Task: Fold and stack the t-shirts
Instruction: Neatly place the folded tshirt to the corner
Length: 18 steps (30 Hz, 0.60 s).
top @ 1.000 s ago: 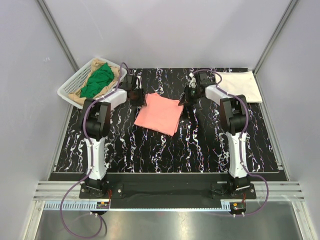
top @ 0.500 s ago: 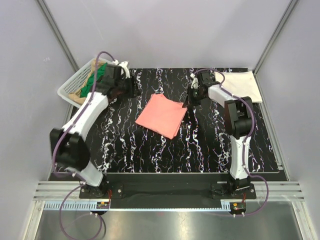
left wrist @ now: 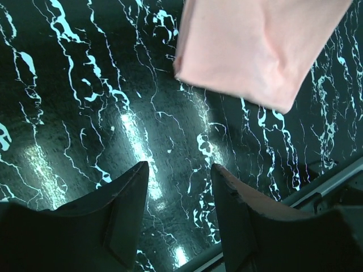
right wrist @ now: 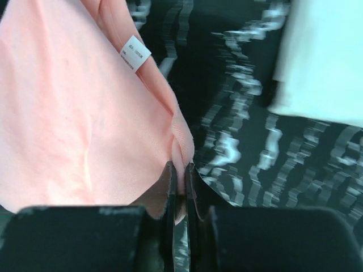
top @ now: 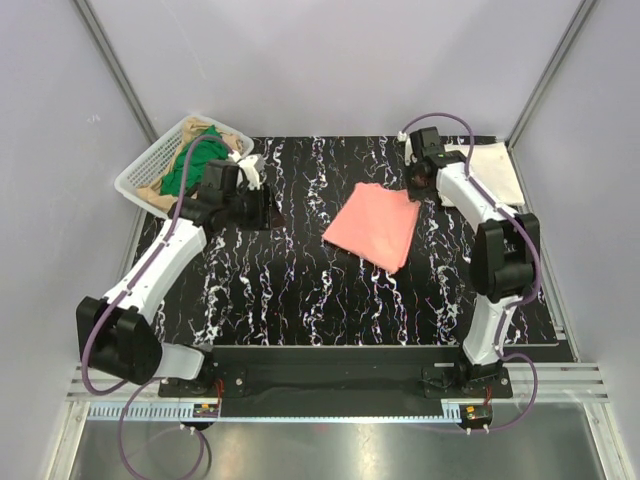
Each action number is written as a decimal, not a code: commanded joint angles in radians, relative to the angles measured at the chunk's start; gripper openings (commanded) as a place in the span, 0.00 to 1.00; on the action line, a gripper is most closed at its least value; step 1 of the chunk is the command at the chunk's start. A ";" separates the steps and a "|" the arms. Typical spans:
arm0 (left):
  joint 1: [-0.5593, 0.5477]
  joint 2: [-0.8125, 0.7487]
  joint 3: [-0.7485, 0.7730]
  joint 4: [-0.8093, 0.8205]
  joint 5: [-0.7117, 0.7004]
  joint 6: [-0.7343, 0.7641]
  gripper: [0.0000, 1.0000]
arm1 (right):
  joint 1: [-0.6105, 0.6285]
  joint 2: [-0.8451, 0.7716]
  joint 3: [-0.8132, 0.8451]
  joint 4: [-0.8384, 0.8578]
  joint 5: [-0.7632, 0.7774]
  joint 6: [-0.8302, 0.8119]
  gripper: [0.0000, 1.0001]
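Observation:
A folded salmon-pink t-shirt lies right of the table's middle; it also shows in the left wrist view and the right wrist view. My right gripper is shut on its far right corner. A folded cream-white t-shirt lies at the back right, also in the right wrist view. A green t-shirt and a tan one sit in the basket. My left gripper is open and empty over bare table, left of the pink shirt.
A white mesh basket stands at the back left corner. The black marbled table ends at a metal rail near the arm bases. Grey walls close the left, back and right sides.
My right gripper has dragged the pink shirt to the right, toward the cream-white shirt. My left arm has let go, swung out toward the basket, then come back over bare table.

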 commanded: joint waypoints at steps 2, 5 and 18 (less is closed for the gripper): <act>-0.028 -0.072 -0.011 0.063 0.054 0.020 0.54 | -0.058 -0.144 -0.008 -0.027 0.263 -0.139 0.00; -0.034 -0.073 -0.030 0.073 0.050 0.029 0.54 | -0.068 -0.201 -0.020 0.010 0.335 -0.227 0.00; -0.033 -0.098 -0.066 0.108 0.109 0.005 0.56 | -0.133 -0.309 -0.143 0.381 0.320 -0.685 0.00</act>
